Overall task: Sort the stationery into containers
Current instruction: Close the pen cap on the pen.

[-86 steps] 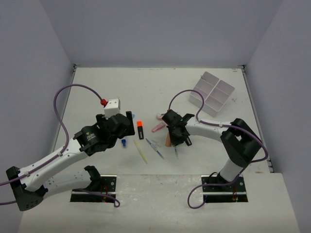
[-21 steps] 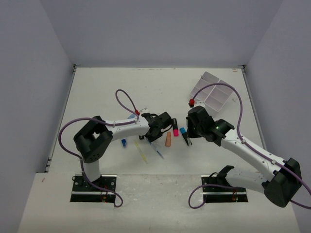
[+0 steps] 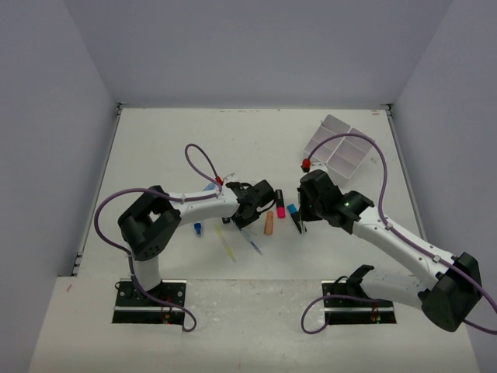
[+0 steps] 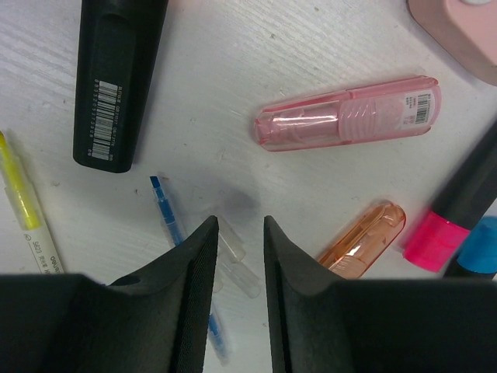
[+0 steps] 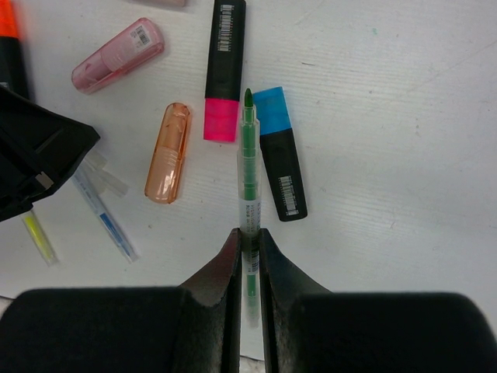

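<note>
**Item 1: green pen** (image 5: 248, 167). Held by the right fingers (image 5: 219, 272), which are closed on its lower barrel. The nib points to 12 o'clock, well past the tips. In the right wrist view it shows between the pink-capped highlighter (image 5: 222, 70) at 11 o'clock and the blue-capped highlighter (image 5: 276, 155) at 1 o'clock.

**Item 2: clear piece** (image 4: 235, 263). A short transparent length of plastic on the worktop (image 3: 171, 148). It lies in the gap between the left fingers (image 4: 194, 287), which stand slightly apart and grip nothing. Whether either tip touches it cannot be told.

**Item 3: blue pen** (image 4: 167, 214). It lies just beside the left-hand tip, at 10 o'clock. Its nib points to 11 o'clock and its barrel runs under that finger.

**Item 4: loose stationery around the left tips.**
- Orange eraser (image 4: 363, 239) at 3 o'clock.
- Pink eraser (image 4: 349, 123) at 1 o'clock.
- Black highlighter (image 4: 116, 78) at 11 o'clock.
- Yellow pen (image 4: 23, 206) at 9 o'clock, against the frame edge.

**Item 5: tray** (image 3: 353, 144). White, with four compartments, on the far right of the worktop. In the top view it sits at 1 o'clock from the right fingers, well apart from the loose stationery.
</note>
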{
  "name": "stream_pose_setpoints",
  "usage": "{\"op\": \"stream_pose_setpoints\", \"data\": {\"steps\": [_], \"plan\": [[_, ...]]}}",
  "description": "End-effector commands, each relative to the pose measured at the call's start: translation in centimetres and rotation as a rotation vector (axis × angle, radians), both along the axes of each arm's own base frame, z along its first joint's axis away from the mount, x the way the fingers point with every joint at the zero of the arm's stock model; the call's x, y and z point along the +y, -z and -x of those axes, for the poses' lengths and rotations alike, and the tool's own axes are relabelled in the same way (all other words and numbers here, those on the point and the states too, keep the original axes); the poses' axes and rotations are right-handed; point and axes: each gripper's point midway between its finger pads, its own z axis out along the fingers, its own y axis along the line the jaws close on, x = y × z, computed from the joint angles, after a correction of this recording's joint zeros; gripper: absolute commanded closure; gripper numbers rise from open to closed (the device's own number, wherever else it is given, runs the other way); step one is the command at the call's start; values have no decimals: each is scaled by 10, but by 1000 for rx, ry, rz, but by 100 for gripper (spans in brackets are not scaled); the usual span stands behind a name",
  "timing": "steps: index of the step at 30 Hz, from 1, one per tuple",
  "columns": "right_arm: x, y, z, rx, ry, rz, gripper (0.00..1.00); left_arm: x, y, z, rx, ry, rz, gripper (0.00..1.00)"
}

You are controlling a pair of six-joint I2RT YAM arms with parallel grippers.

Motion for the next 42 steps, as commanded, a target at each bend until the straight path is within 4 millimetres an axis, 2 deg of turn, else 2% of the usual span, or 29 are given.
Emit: {"op": "stream_pose_setpoints", "data": {"steps": [1, 13, 25, 42], "plan": [[3, 0, -4, -10, -10, -10, 100, 0, -12, -6, -50, 0, -3, 68], [4, 2, -5, -3, -11, -3, 100, 0, -11, 0, -40, -1, 2, 67], [4, 4, -5, 3, -13, -1, 100, 1, -25, -2, -83, -8, 8, 67], [5, 5, -4, 8, -18, -3, 100, 0, -1, 6, -35, 1, -4, 69]]}}
